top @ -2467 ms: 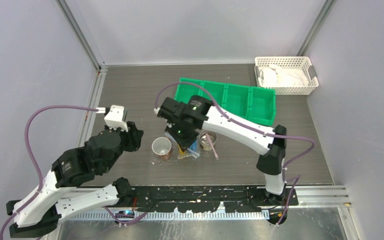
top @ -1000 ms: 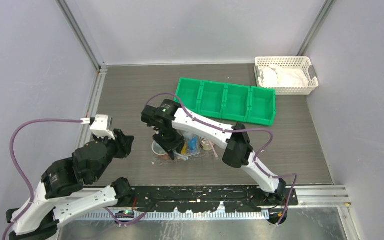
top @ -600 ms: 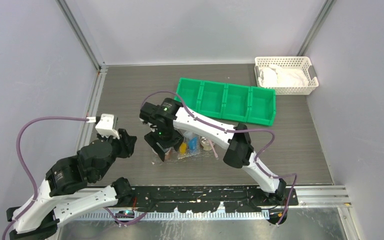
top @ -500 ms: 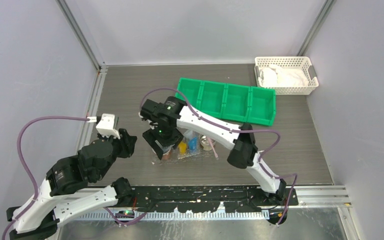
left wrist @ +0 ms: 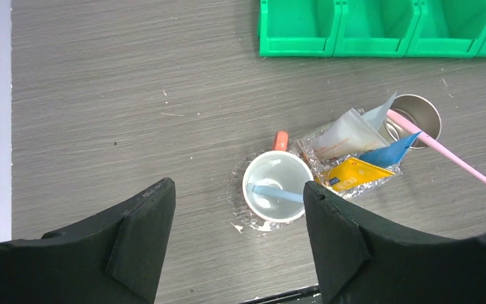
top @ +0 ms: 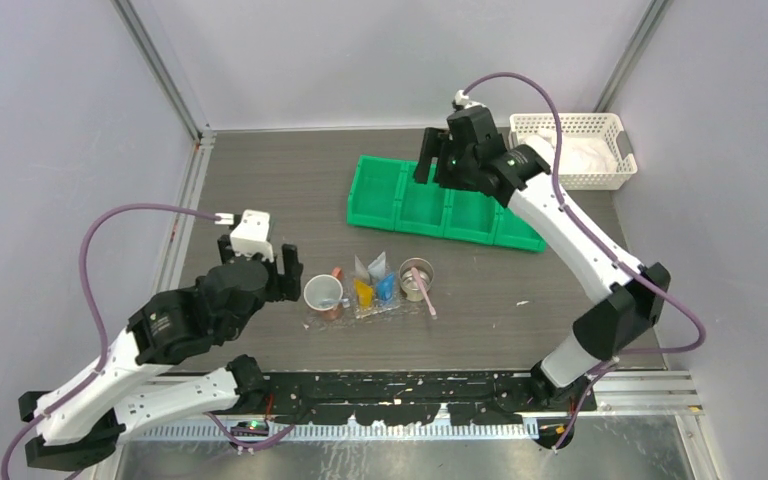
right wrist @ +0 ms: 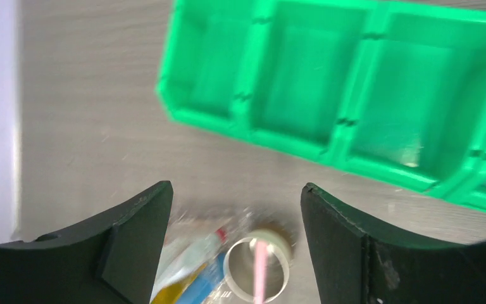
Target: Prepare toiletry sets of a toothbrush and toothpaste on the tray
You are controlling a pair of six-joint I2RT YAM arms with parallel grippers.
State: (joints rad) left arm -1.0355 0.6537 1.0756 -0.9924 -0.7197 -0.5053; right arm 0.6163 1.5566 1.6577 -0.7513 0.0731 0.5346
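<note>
On the crinkly clear tray (top: 360,312) (left wrist: 235,197) stands a white cup (top: 323,293) (left wrist: 277,185) holding a grey-blue toothbrush (left wrist: 280,194). Beside it lie four toothpaste tubes: two whitish, one yellow (top: 363,291) (left wrist: 354,173) and one blue (top: 385,288) (left wrist: 389,151). A pink toothbrush (top: 423,290) (left wrist: 446,158) leans in a second cup (top: 416,279) (right wrist: 257,266). My left gripper (top: 260,262) (left wrist: 237,190) hovers open just left of the white cup, holding nothing. My right gripper (top: 438,165) (right wrist: 235,187) hangs open and empty high over the green bin.
The green four-compartment bin (top: 450,200) (right wrist: 354,82) (left wrist: 380,28) lies behind the tray. A white lattice basket (top: 570,150) with white cloth sits at the back right corner. A metal rail (top: 185,200) runs along the table's left edge.
The right arm has lifted off the tray and swung back over the green bin, open. The left arm has come forward toward the white cup and opened its jaws.
</note>
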